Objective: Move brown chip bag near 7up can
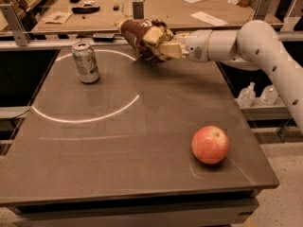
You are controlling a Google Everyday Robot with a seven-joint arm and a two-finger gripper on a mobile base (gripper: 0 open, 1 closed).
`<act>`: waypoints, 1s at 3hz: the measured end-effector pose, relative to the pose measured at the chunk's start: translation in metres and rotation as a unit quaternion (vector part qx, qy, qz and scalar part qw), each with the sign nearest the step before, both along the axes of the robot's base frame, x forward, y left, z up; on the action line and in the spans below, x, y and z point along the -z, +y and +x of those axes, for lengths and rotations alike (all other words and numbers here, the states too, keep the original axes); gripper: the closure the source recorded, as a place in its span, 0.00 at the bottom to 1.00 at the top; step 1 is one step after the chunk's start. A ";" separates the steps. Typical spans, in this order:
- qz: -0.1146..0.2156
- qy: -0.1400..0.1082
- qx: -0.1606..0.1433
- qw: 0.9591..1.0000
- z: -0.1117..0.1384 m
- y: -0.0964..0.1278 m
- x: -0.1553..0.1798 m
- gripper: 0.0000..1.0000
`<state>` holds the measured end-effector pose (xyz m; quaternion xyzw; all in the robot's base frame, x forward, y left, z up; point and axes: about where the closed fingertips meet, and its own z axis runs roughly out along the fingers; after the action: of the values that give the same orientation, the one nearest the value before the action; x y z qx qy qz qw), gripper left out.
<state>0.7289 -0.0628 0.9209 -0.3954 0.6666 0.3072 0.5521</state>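
While gripper clamps one brown chip bag above table rear | one 7up can | one apple

So the 7up can stands upright on the dark table, inside a white circle drawn on the top. Right of the can and a bit farther back, the gripper has its fingers clamped on the brown chip bag. The bag is tipped on its side with its free end pointing toward the can, near it but not touching, and looks lifted off the surface. The white arm reaches in from the can's far right. A red apple sits well apart from the can, toward the front right.
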 end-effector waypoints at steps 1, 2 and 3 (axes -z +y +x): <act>0.007 -0.003 -0.036 0.999 -0.016 0.011 -0.008 1.00; 0.013 -0.006 -0.066 0.998 -0.033 0.025 -0.015 1.00; 0.023 -0.005 -0.087 0.996 -0.047 0.039 -0.020 1.00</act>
<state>0.6821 -0.0242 0.9413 -0.4410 0.6199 0.3674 0.5350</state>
